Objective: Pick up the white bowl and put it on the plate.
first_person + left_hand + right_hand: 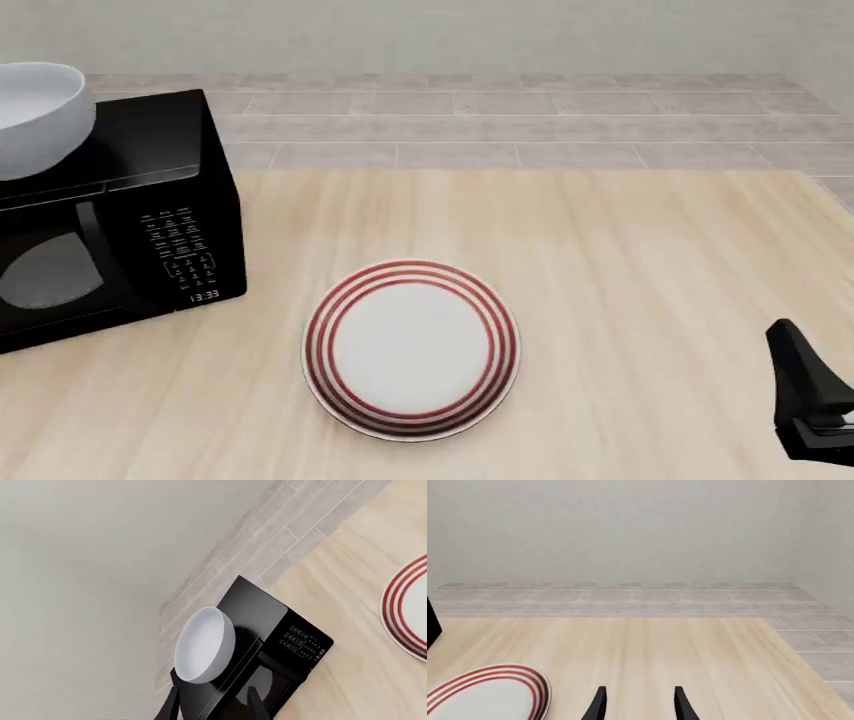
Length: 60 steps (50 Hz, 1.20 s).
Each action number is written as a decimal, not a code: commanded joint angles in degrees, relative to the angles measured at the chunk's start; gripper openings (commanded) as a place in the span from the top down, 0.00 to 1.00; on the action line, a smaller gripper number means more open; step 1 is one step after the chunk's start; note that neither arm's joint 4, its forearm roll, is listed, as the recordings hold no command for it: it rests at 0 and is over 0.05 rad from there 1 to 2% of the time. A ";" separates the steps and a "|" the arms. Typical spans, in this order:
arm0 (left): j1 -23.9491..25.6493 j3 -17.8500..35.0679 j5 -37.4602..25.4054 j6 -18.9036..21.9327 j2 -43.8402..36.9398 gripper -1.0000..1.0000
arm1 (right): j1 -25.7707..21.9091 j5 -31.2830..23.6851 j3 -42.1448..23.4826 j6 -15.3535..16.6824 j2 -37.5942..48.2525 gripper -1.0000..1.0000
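Left gripper (212,702), fingers apart and empty, faces the white bowl (40,115) atop the microwave (127,220) at 10 o'clock, the plate (411,350) lies bare centrally, right gripper (639,705) idles parted at 4 o'clock: nothing done.

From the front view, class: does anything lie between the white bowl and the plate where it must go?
Nothing visible does. The white bowl sits on top of the black microwave; the plate lies on bare table to the microwave's right.
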<state>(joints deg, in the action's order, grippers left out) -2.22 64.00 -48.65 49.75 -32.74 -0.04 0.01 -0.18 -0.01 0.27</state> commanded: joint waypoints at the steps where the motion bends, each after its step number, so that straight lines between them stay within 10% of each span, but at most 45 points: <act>1: 0.43 -0.79 -1.79 2.22 -1.72 0.00 | 0.02 0.01 0.01 -0.01 0.00 0.00; 60: -5.14 -6.61 12.86 8.92 -12.96 0.00 | 0.02 0.01 0.01 0.00 0.00 0.00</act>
<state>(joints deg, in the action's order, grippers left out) -6.65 58.13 -38.11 58.75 -43.81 -0.04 0.01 -0.18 -0.01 0.27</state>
